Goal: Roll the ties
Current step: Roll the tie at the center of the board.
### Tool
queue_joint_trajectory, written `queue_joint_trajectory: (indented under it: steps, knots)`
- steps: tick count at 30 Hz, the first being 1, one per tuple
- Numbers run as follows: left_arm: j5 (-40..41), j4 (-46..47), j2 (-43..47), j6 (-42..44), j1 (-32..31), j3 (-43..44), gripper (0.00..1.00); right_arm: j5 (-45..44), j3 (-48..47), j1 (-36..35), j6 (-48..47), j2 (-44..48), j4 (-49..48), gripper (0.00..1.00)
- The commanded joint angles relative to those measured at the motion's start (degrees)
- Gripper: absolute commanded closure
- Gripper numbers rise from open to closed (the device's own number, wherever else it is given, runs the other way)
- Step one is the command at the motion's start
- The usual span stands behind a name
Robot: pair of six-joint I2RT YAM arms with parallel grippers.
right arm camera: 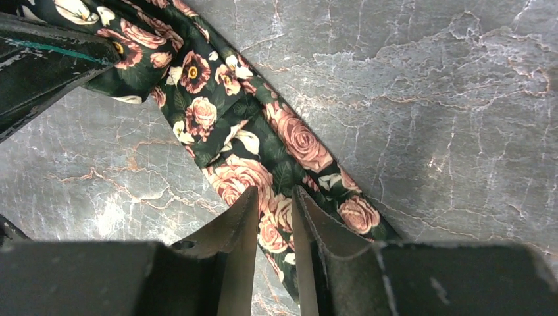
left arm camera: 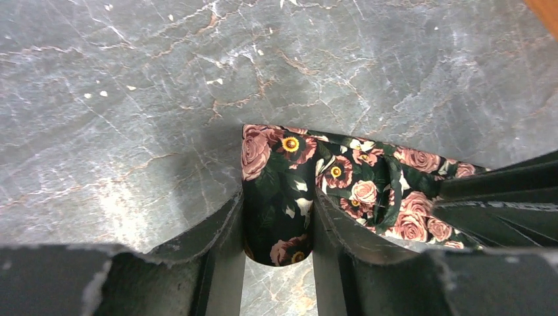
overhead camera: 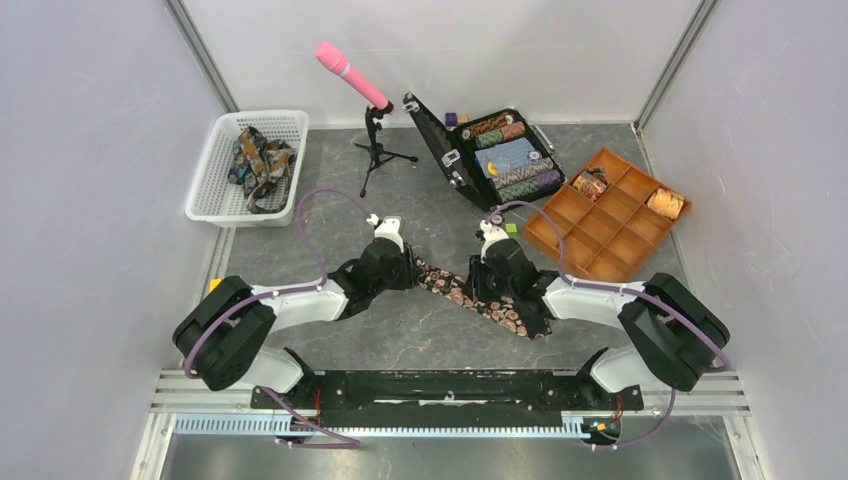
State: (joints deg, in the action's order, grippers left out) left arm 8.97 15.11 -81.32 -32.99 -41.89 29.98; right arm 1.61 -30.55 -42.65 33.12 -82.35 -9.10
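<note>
A dark tie with pink roses lies as a slanted strip on the grey marbled table between my two grippers. My left gripper is at its upper left end. In the left wrist view that end of the tie is folded over, and the left gripper is shut on the fold, which fills the gap. My right gripper stands over the strip's middle. In the right wrist view the right gripper has its jaws a narrow slit apart above the flat tie, with nothing between them.
A white basket at the back left holds more ties. An orange compartment tray at the right holds two coils. A pink microphone on a tripod and an open black chip case stand behind.
</note>
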Motion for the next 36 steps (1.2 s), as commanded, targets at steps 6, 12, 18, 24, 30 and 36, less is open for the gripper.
queue_joint_trajectory:
  steps: [6,12,18,24,30,36]
  knots:
    - [16.9,-8.2,-1.1,8.4,-5.5,5.5,0.59,2.8,-0.4,-0.2,-1.4,6.4,0.6,0.67]
    - [24.8,-12.0,-4.5,10.7,-9.7,9.4,0.62,2.8,-1.1,-0.2,-1.3,12.1,2.3,0.66]
    - [33.5,-14.8,-9.0,11.5,-14.3,13.4,0.64,0.3,-1.9,-0.2,-1.9,19.1,5.9,0.64]
    - [38.4,-18.4,-14.2,11.5,-17.8,17.2,0.65,-2.6,-2.3,-0.2,-2.6,24.1,10.4,0.63]
    - [44.1,-23.3,-20.4,10.8,-21.4,22.4,0.64,-5.9,-2.5,-0.2,-2.5,27.9,13.6,0.63]
    - [45.7,-25.8,-24.4,11.1,-24.3,25.6,0.59,-11.0,-3.9,-0.1,-2.3,33.0,17.5,0.63]
